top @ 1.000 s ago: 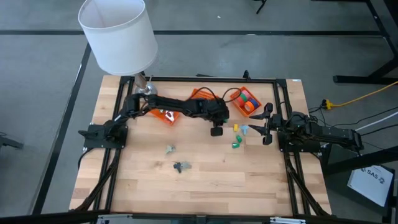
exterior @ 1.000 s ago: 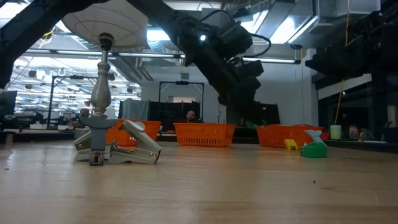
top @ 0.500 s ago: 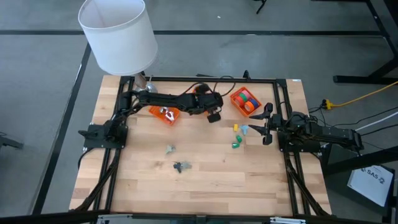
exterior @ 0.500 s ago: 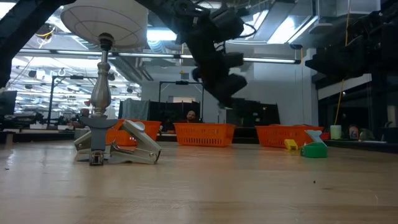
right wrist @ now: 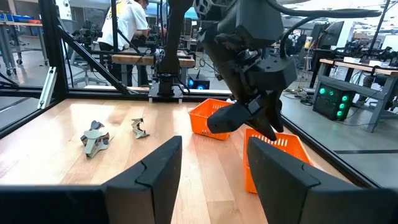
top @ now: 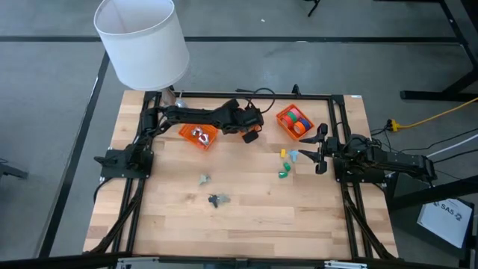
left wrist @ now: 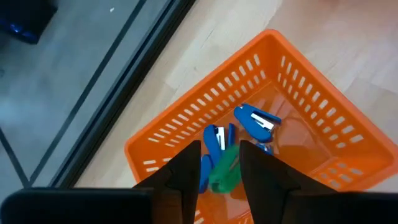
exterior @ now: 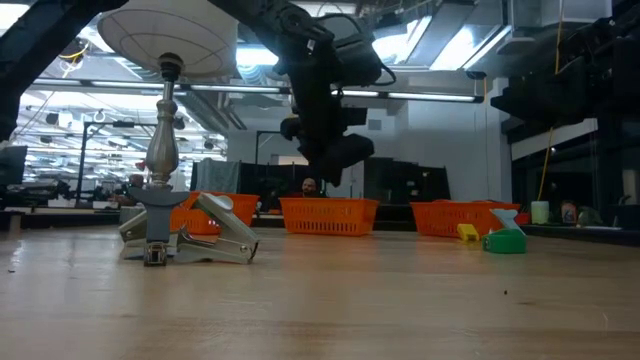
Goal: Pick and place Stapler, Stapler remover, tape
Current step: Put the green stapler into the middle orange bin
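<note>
My left gripper (left wrist: 219, 147) hangs over the middle orange basket (left wrist: 186, 127), tipped down into it, with a small green piece (left wrist: 225, 169) dropping from its fingers. Blue stapler-like pieces (left wrist: 256, 121) lie on that basket's floor. In the high view the left gripper (top: 252, 133) covers most of this basket. Tape rolls (top: 296, 121) fill the right basket. Two silver claw-shaped pieces (top: 203, 179) (top: 218, 199) rest on the wood. Yellow, blue and green bits (top: 284, 163) lie near my right gripper (top: 321, 149), which is open at the table's right side. My left gripper has opened and let go of the small green piece (left wrist: 233, 163). The fingers slant down from above. The piece is clear of the basket floor, above the blue pieces.
A third orange basket (top: 198, 135) with silver pieces stands to the left of the arm. A lamp with a white shade (top: 142, 41) stands at the far left corner. A black frame (top: 224, 96) runs around the far edge and sides.
My left gripper has risen and gone from the table's middle toward the far edge and left, ending over the middle basket. It has rolled and tipped on the way. My right arm has kept still.
</note>
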